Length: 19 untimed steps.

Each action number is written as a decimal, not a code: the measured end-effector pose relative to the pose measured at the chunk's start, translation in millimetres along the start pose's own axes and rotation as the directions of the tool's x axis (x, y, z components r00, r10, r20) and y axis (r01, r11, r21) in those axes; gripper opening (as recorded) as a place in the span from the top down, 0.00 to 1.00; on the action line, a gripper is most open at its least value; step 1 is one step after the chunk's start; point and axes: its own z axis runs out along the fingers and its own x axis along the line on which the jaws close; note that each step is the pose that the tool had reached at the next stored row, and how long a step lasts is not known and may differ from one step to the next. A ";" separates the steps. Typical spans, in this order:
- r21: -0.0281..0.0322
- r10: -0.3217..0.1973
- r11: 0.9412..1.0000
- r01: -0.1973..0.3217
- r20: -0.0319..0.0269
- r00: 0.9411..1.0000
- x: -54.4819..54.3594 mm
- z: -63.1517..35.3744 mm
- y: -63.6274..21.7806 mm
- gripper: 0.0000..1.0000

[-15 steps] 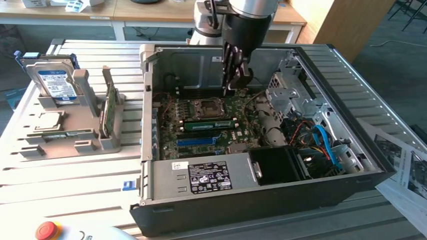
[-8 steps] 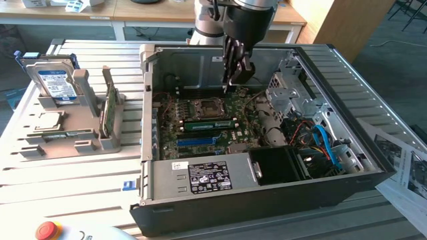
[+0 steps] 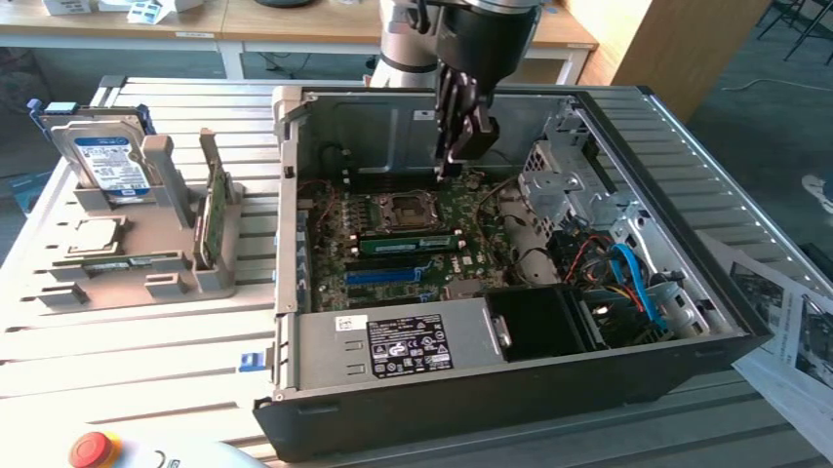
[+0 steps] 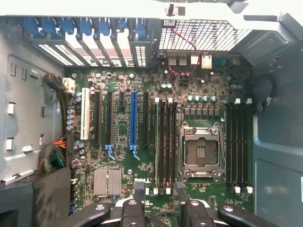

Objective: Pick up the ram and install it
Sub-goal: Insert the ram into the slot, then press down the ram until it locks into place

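An open computer case (image 3: 521, 395) sits on the desk (image 3: 131, 341), a rack (image 3: 170, 268) beside it on the exterior view's left. In the rack a hard drive (image 3: 111, 161) stands at the far end, an expansion card upright on the side nearest the case. Inside the case the gripper (image 3: 458, 164) hangs over the motherboard (image 3: 390, 278), behind the power supply (image 3: 397, 346).

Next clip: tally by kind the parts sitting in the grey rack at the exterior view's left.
Hard drive: 1
Expansion card, upright: 1
Processor chip, flat: 1
Total: 3, leaving out a flat strip at the front, too unclear to name.
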 end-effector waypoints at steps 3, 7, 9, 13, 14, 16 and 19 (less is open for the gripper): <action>0.000 0.000 1.000 0.000 0.000 1.000 0.0 -0.2 0.0 0.63; 0.000 0.000 1.000 0.000 0.000 1.000 0.0 -0.3 0.0 0.63; 0.000 0.000 1.000 0.000 0.000 1.000 0.0 -0.3 0.0 0.63; 0.000 0.000 1.000 0.000 0.000 1.000 0.0 -0.3 0.0 0.63; 0.000 0.000 1.000 0.000 0.000 1.000 0.0 -0.3 0.0 0.63; 0.000 0.000 1.000 0.000 0.000 1.000 0.0 -0.3 0.0 0.65; 0.000 0.000 1.000 0.000 0.000 1.000 0.0 -0.3 0.0 0.77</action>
